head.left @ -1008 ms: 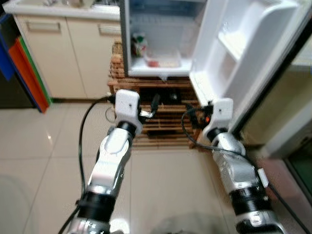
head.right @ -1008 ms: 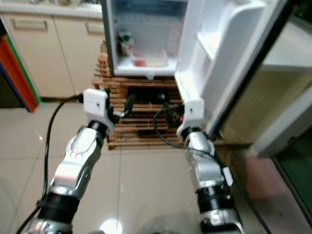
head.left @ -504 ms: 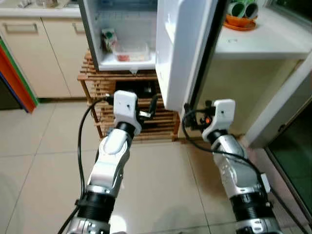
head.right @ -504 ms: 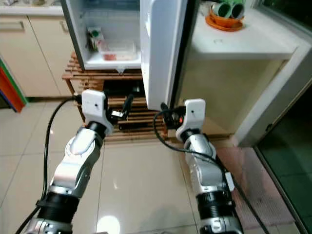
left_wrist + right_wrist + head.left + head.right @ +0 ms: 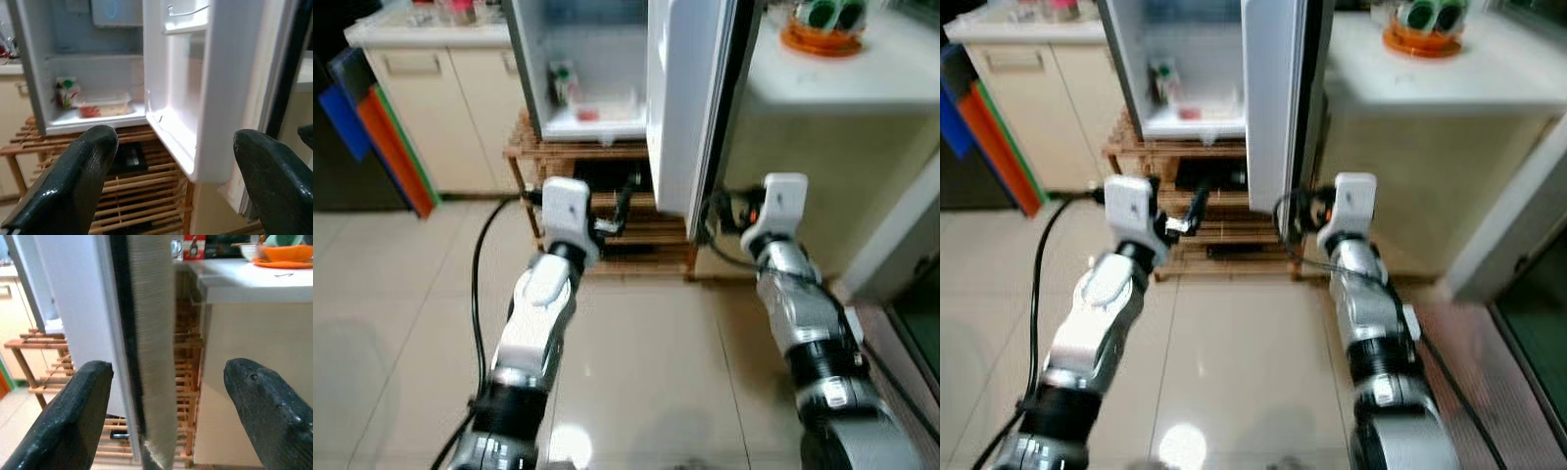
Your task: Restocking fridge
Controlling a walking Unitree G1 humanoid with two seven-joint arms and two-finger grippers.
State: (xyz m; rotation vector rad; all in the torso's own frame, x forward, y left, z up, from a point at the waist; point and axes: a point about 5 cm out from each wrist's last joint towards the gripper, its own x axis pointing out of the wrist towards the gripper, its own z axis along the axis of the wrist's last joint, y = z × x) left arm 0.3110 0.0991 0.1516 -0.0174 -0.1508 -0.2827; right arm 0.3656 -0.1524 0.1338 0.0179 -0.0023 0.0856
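Left gripper [image 5: 625, 201] is hovering in front of the wooden rack [image 5: 607, 186] under the fridge [image 5: 592, 69], black fingers spread apart, holding nothing. Right gripper [image 5: 729, 211] is sitting just beside the lower edge of the open fridge door [image 5: 690, 98], fingers also apart and empty. In the head views the fridge is standing on the rack with its door swung out toward the robot's right; a carton [image 5: 561, 83] and a clear food container [image 5: 602, 103] are lying on the bottom shelf inside. Cream cabinets [image 5: 440, 108] are standing to the left, a white counter [image 5: 847, 78] with an orange tray [image 5: 822, 34] to the right. Left wrist view is looking straight into the fridge: carton [image 5: 65, 90] at the back corner, container [image 5: 103, 104] just beside it, door inner shelves [image 5: 188, 19] alongside, both fingers [image 5: 78, 181] wide apart. Right wrist view is looking along the door's edge [image 5: 146, 347], which is showing between the two spread fingers [image 5: 68, 416]; I cannot tell if either is touching it. Counter [image 5: 254, 284] is beside it.
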